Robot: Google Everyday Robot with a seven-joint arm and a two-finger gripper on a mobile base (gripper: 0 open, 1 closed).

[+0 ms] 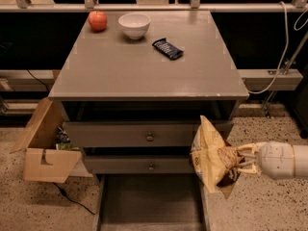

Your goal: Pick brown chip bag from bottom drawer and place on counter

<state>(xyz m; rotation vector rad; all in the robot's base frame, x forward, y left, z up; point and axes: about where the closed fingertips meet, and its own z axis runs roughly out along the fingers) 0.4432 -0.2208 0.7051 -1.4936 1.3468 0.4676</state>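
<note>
The brown chip bag point(210, 156) is tan-yellow with a dark brown patch and hangs upright in the air at the cabinet's right front corner, level with the two upper drawers. My gripper point(239, 160) reaches in from the right and is shut on the bag's right side. The bottom drawer point(151, 201) is pulled out and its grey tray shows nothing inside. The counter point(144, 61) lies above and left of the bag.
On the counter stand a red apple point(97, 20), a white bowl point(134, 25) and a dark blue candy bar wrapper point(168, 48). An open cardboard box point(43, 143) sits on the floor left of the cabinet. A white cable point(281, 57) hangs at the right.
</note>
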